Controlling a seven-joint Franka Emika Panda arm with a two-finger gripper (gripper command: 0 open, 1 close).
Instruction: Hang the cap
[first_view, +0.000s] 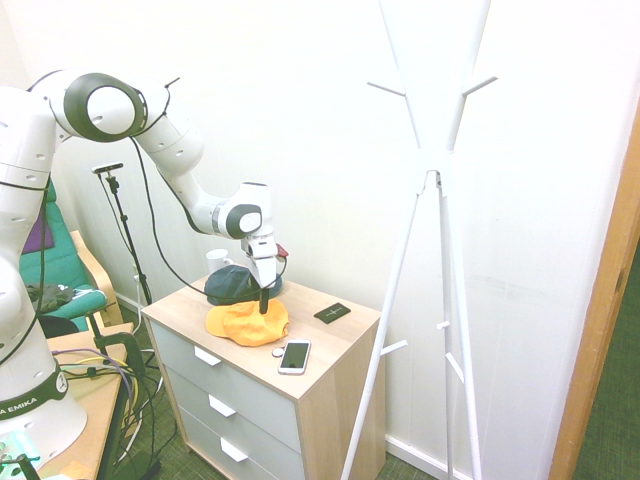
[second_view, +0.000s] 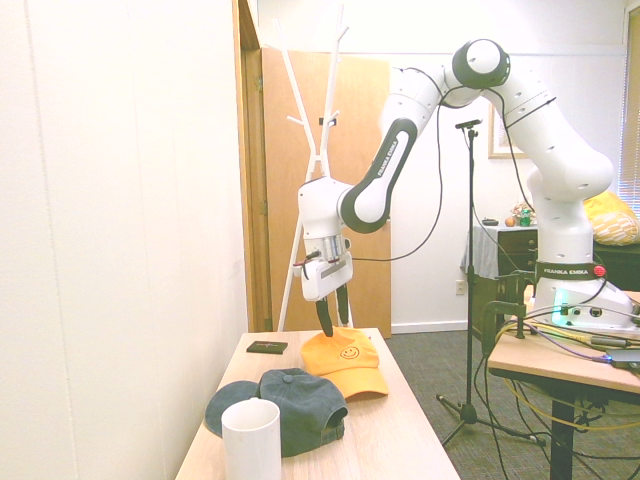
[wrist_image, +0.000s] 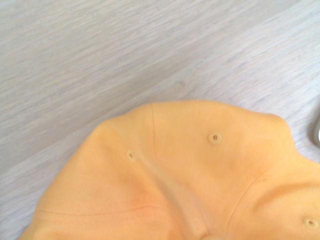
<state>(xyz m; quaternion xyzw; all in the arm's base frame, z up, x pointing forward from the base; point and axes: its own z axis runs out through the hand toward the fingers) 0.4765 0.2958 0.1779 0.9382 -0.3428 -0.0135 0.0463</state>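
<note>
A white mug (second_view: 252, 440) is standing nearest the second exterior camera, with a dark navy-blue baseball cap (second_view: 300, 405) slumping just behind it on a wooden-topped chest of drawers (second_view: 400, 430). Beyond them, the orange-yellow baseball cap (second_view: 322, 353) awaiting its hook is resting on the same top, its smiley patch (second_view: 349, 352) showing and its curved brim (second_view: 362, 385) pointing toward the drawer side. Dents and creases are running through the crown between stitched eyelets (wrist_image: 215, 137), suggesting unlined cloth: light, limp, unlikely to slip or break, but probably folding wherever it is being pressed. The brim is looking the stiffer part, likely turning the whole cap as one piece yet swinging the soft crown below it. Over the crown, the Franka gripper (second_view: 337, 328) is pointing down with its fingers spreading apart and pinching nothing; whether the tips are touching cloth is not showing clearly. A raised fold of the crown near the rear edge is seeming the best hold, since a pinch there would be leaving the cap's hollow free for a peg. Farther back, a white coat rack (first_view: 391, 300) is holding out its pegs (first_view: 480, 86).
</note>
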